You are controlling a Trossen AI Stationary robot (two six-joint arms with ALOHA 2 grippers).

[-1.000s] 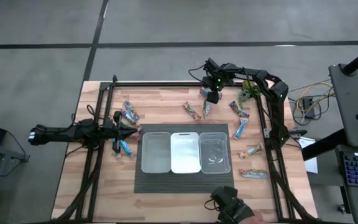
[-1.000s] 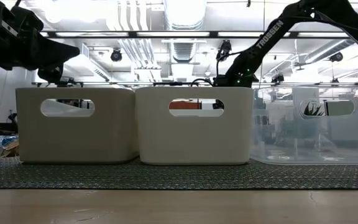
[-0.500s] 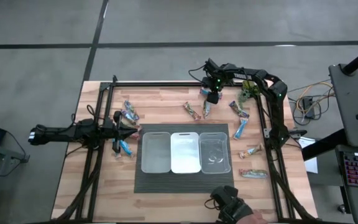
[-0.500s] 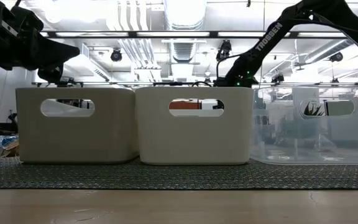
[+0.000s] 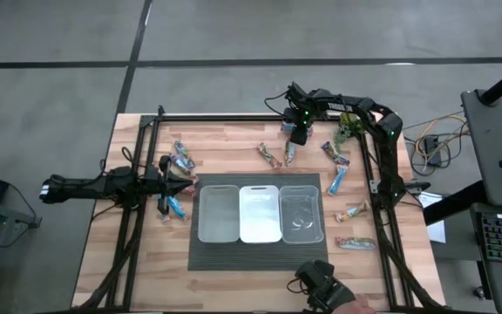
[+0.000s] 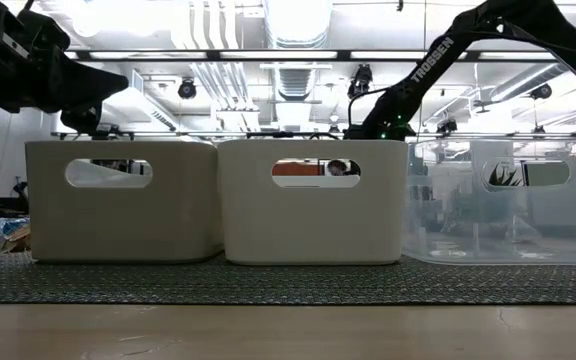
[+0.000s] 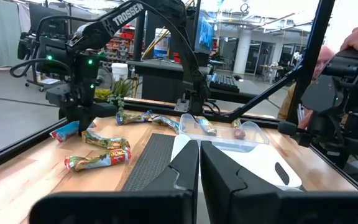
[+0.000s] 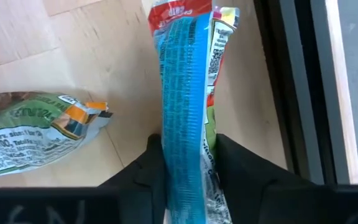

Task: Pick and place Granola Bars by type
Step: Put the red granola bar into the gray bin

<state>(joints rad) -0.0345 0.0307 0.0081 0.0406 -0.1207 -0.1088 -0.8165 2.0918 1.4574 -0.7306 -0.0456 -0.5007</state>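
Note:
Several granola bars lie on the wooden table: a blue one point(image 5: 290, 153) and a tan one point(image 5: 271, 155) at the far middle, and others at the right point(image 5: 337, 181) and the left point(image 5: 181, 160). My right gripper point(image 5: 295, 142) points down over the blue bar point(image 8: 185, 87) and is shut on it. My left gripper point(image 5: 188, 182) is shut and holds nothing. It waits level at the table's left, beside the bins point(image 7: 199, 163). My right gripper pinches the blue bar between its two fingers point(image 8: 241, 168), one on each long edge point(image 8: 185, 163). The hold is away from the bar's red-marked end point(image 8: 182, 11). The fingers come steeply from above and lie across the bar. The bar lies on the table.
Three bins point(image 5: 219, 212) point(image 5: 260, 212) point(image 5: 301, 212) stand in a row on a dark mat point(image 5: 260, 259) at the table's near middle. A green plant-like object point(image 5: 347, 129) sits at the far right. A person's hand point(image 5: 325, 292) with a dark device is at the near edge.

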